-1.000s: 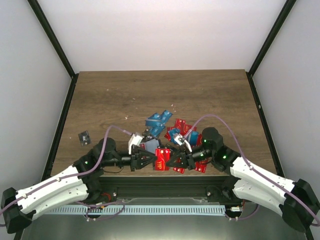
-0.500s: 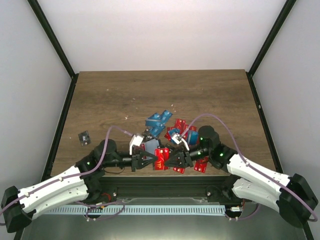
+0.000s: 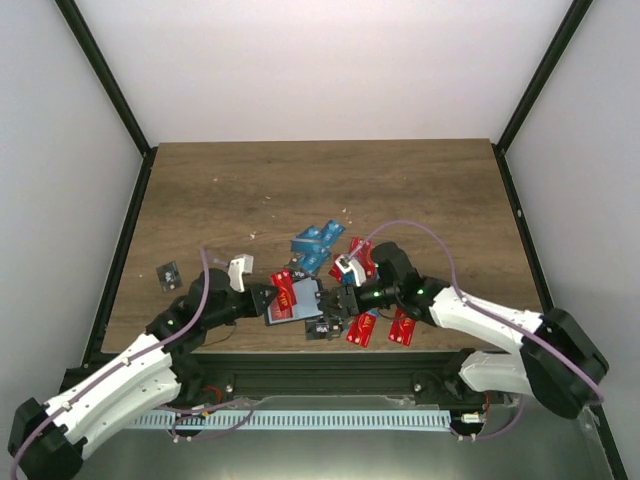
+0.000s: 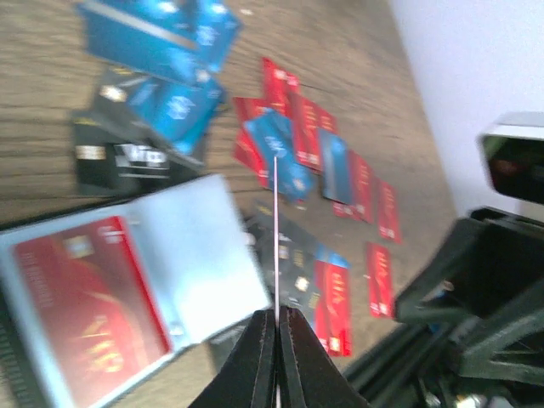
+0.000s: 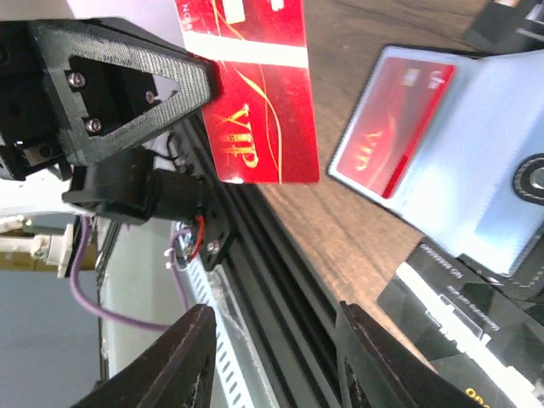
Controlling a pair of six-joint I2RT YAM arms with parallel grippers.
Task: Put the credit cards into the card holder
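Dark wood-grain tabletop [image 3: 420, 190] fills the enclosure between pale walls, and the work sits at its near edge, between the two arms. The card holder [image 5: 476, 127] lies open and flat there with its pale lining facing up. One seated card [image 5: 391, 127], a red one, is tucked into a pocket. Loose credit cards [image 3: 352, 250] lie scattered just beyond and to the right of the holder. The blue cards [image 3: 318, 240] are farther back, the red cards [image 3: 400, 328] are partly near the front edge and partly farther back to the right, and a lone black card [image 3: 169, 273] sits well apart on the left.

The left gripper [image 4: 276, 319] is pinched tight on a red VIP card [image 5: 255, 93], gripping it by one edge above the table, just beside the holder's left side. From its own wrist camera that card shows only as a thin edge-on line. The right gripper [image 5: 276, 357] has its fingers spread with nothing between them, close to the holder's right side. From above, both grippers crowd over the holder, so I cannot say whether the right fingers touch it.

The step in hand looks like inserting the held card, with most of the pile not yet dealt with. The next move calls for the left arm to tip the card nearly flat and line its leading edge up with a pocket mouth. It would then slide the card in along the lining. The open right gripper is well placed to press on the holder so it does not skid, since a thin card meeting a soft pocket lip at an angle is likely to push the holder away.
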